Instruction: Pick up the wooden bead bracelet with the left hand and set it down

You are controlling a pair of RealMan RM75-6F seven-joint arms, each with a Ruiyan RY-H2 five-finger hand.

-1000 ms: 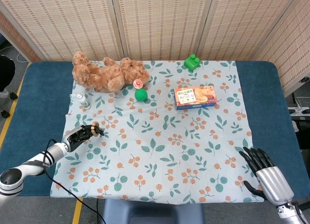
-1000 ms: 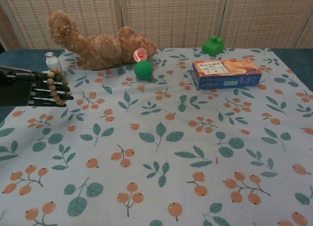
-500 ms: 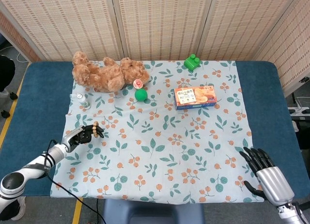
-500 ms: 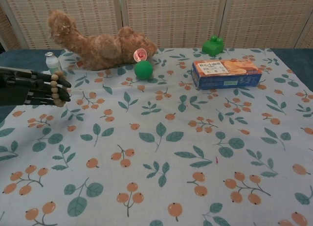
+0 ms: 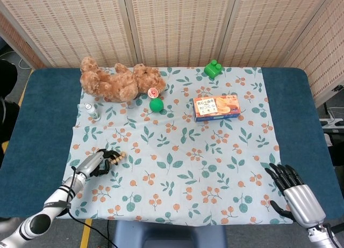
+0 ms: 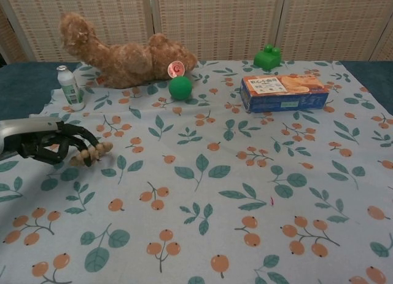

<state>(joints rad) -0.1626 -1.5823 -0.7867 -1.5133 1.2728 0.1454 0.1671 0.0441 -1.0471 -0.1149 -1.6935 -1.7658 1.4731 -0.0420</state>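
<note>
Lowering toward the cloth (image 5: 177, 167) — left hand (image 5: 99, 162), raised by the bottle (image 6: 71, 87) a second ago, now sits nearer the front edge, fingers curled on the bracelet (image 6: 92, 152), beads at cloth level. Release looks imminent. Far right — right hand (image 5: 293, 191) idle, fingers spread.

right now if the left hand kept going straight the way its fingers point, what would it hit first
Probably nothing soon. The left hand, holding the wooden bead bracelet, points right across bare tablecloth; the way looks free as far as the views show, though depth is uncertain.
</note>
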